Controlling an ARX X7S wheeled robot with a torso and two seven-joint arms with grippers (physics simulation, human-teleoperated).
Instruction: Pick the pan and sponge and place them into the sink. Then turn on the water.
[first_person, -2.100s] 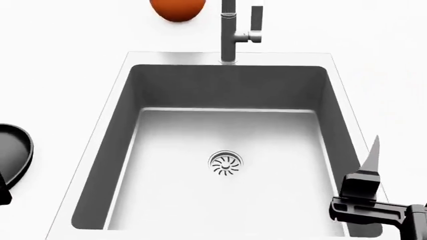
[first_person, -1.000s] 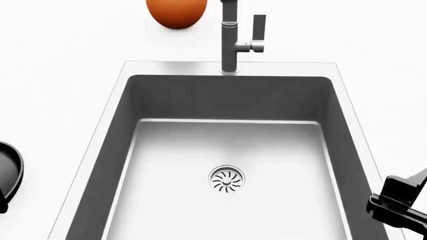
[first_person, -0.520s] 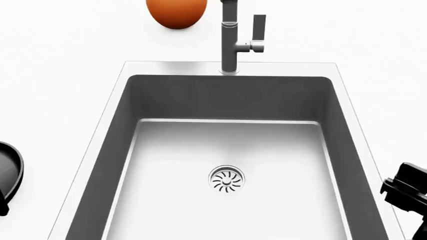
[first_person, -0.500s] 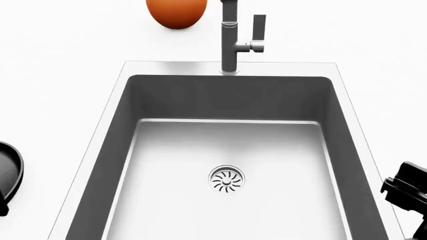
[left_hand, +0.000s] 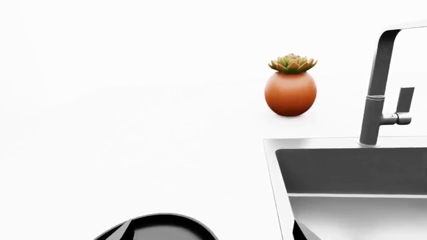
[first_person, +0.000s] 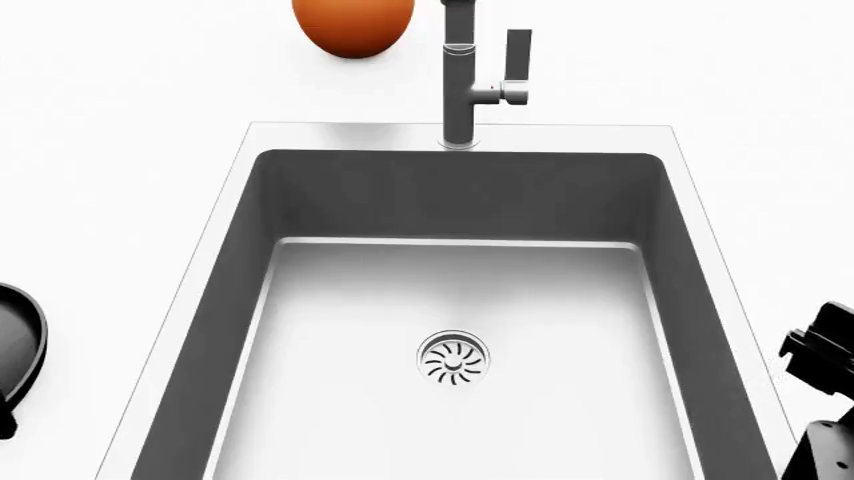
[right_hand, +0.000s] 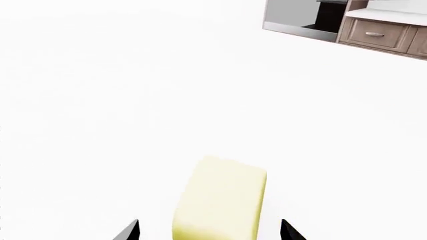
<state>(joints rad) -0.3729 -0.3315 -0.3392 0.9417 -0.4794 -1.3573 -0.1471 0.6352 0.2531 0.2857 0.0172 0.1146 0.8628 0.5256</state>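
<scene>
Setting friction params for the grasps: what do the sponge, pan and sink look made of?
Sponge: pale yellow, matte, rounded corners; looks like soft foam.
Pan: black, with a faint sheen on its dark grey inside; probably coated metal, though only an edge shows.
Sink: light floor with soft reflections and a thin bright rim suggest brushed steel; the walls are matte dark grey, and could be coated or just shaded.

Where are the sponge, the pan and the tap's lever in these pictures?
sponge (right_hand: 220, 200): right wrist view, middle of its pale yellow top.
pan (first_person: 19, 345): head view, its dark inside near the picture's edge.
faucet lever (first_person: 518, 52): head view, its upright flat handle.
</scene>
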